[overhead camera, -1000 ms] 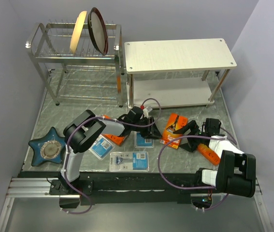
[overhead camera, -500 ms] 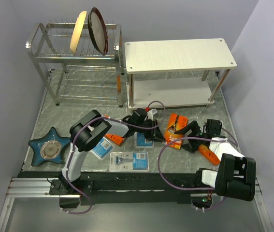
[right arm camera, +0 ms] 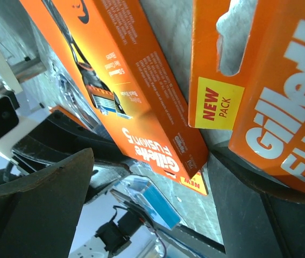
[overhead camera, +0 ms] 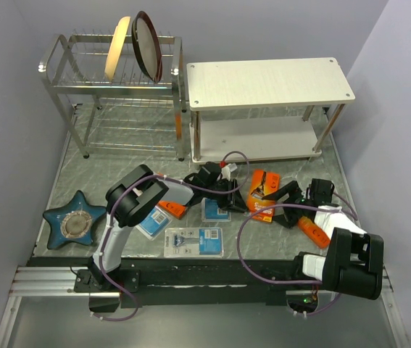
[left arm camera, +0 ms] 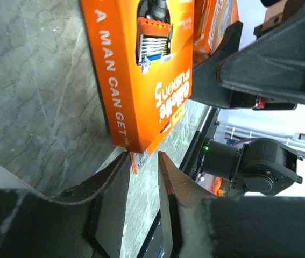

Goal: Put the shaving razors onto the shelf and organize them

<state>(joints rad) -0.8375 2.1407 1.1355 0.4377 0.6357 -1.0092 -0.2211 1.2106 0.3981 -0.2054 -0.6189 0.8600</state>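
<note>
At 6 o'clock of the shelf (overhead camera: 270, 81), an orange pack (overhead camera: 263, 190) lies on the table; no pack shows on the shelf. The left gripper (left arm camera: 141, 161), at the pack's 9 o'clock, has jaws nearly together about its corner; whether they pinch it I cannot tell. The right gripper (overhead camera: 275, 206), at 4 o'clock, gapes wide. Pick-up seems in hand; next calls for a sure pinch, then a lift toward 12. The right gripper hides part of the pack's right side.

From overhead, my left arm (overhead camera: 134, 199) hid most of one orange pack (overhead camera: 173, 210). The left wrist view cropped the Fusion pack (left arm camera: 141, 80) at 12 o'clock; I couldn't tell whether the left jaws pinched its corner. The right wrist view cut the New Pack carton (right arm camera: 276, 86) at 3 o'clock.
</note>
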